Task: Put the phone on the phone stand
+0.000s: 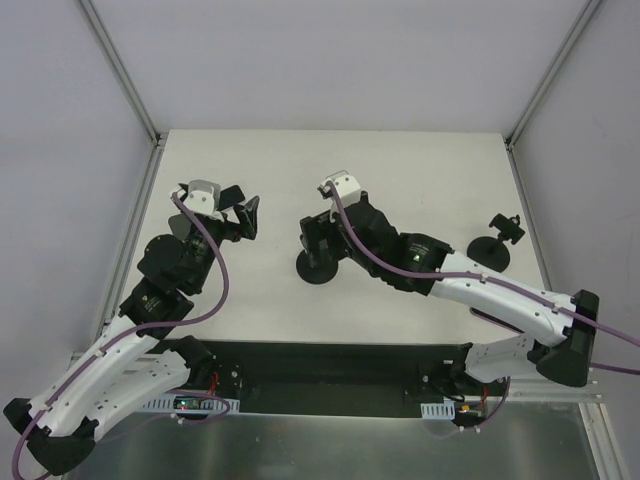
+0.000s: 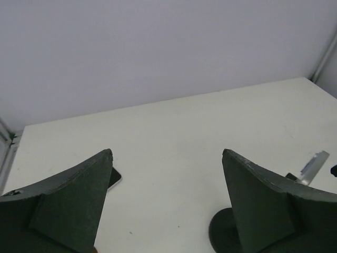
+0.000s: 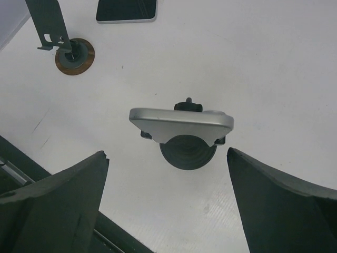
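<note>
The phone [image 3: 126, 10] lies flat on the table, black with a silver edge, at the top of the right wrist view. One corner [image 2: 114, 177] shows behind my left finger in the left wrist view. A phone stand with a black round base [image 1: 318, 272] and a silver phone held on its head stands mid-table. Its base also shows in the left wrist view [image 2: 224, 232]. My right gripper [image 1: 315, 240] hangs open and empty just above this stand [image 3: 167, 153]. My left gripper [image 1: 243, 205] is open and empty [image 2: 166, 152], left of the stand and beside the phone.
A second black stand [image 1: 495, 245] with a disc base and clamp head is at the table's right side. A small brown-rimmed round foot with a dark bracket [image 3: 73, 52] sits near the phone. The table's dark near edge [image 3: 31, 168] is close.
</note>
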### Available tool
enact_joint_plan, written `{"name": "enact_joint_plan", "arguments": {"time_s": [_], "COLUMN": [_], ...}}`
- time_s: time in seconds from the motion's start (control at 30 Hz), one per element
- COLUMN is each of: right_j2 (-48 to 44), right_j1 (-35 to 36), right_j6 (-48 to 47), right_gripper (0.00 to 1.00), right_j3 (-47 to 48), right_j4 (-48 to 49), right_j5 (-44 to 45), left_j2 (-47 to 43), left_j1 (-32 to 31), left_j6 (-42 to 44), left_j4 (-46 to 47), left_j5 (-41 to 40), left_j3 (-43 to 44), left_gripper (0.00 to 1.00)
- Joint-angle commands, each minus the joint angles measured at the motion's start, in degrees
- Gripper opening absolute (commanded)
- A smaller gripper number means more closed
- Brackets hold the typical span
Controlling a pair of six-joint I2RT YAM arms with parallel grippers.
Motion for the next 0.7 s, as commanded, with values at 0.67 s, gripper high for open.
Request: {"name": "enact_joint_plan", "arguments": {"time_s": [0.67], "right_j2": [8.93], "right_j1": [-0.38], "right_j6": [-2.97], "right_gripper": [0.98], "right_j3": [2.75], "right_j4": [7.72], "right_j5": [7.72], "left_j2": [3.37], "left_j1": [0.55], "left_j6": [3.69], "left_j4": [3.7], "left_j5": [-8.64], "left_j3": [-0.24], "left_gripper": [0.97]}}
